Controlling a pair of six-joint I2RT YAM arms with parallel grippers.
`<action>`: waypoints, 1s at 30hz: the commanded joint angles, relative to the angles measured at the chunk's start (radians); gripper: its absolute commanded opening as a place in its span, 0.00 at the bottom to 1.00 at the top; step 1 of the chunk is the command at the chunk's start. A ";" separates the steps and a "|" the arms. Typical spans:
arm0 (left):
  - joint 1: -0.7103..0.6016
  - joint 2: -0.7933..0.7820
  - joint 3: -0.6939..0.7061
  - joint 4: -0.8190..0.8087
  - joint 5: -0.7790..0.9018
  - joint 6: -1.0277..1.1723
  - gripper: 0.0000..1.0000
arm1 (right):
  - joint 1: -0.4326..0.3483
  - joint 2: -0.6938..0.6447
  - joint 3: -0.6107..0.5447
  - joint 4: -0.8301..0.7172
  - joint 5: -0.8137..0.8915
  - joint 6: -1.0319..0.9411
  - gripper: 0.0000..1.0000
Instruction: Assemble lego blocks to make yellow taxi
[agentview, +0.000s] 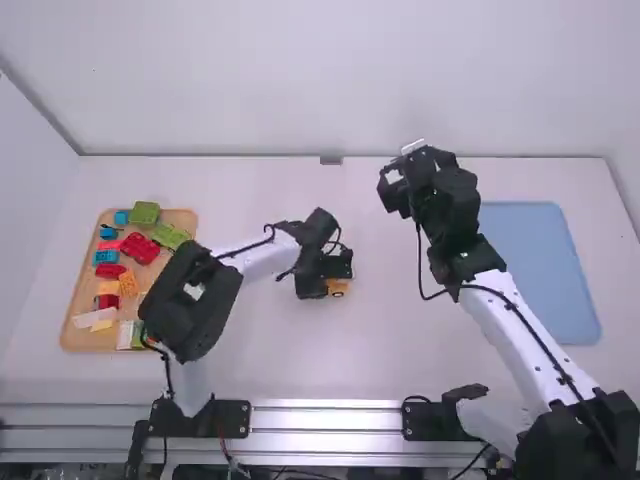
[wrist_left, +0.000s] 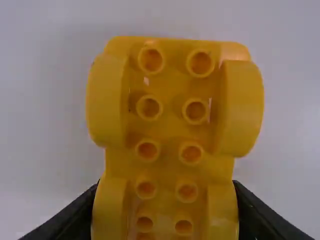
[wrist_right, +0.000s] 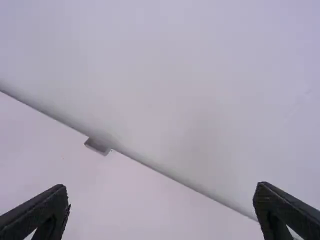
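The job appears to be at its opening stage, placing the chassis that the rest of the taxi will be built on. The left hand (wrist_left: 165, 207) has its fingers closed in against both sides of the yellow car base (wrist_left: 171, 127), with just the base's width between them and rows of round studs facing the wrist camera. In the high view that base sits near the middle of the frame, low over the worktop (agentview: 400, 350) or on it; which of the two I cannot tell. The right hand (wrist_right: 161, 192) is wide open with nothing between its fingers, up at the upper right of centre in the high view. The loose blocks, among them a red block (agentview: 139, 247) and a green block (agentview: 145, 212), lie in the wooden tray (agentview: 76, 310) at the left of the frame, so the body still has to be built. The next move, I judge, calls for the base to rest flat and square, studs up, before the left hand lets go and fetches a block from the tray. Releasing while it is tilted could leave the base skewed, making the first block harder to line up.
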 joint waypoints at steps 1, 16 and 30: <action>0.003 0.014 -0.014 0.003 0.004 0.001 0.54 | 0.002 0.004 0.035 -0.002 0.005 0.003 0.98; 0.010 0.011 -0.017 0.032 -0.083 0.061 0.99 | 0.002 0.005 0.035 -0.001 0.004 0.002 0.98; 0.111 -0.260 0.047 -0.139 -0.082 0.012 0.99 | 0.002 0.004 0.035 0.003 0.004 -0.024 0.98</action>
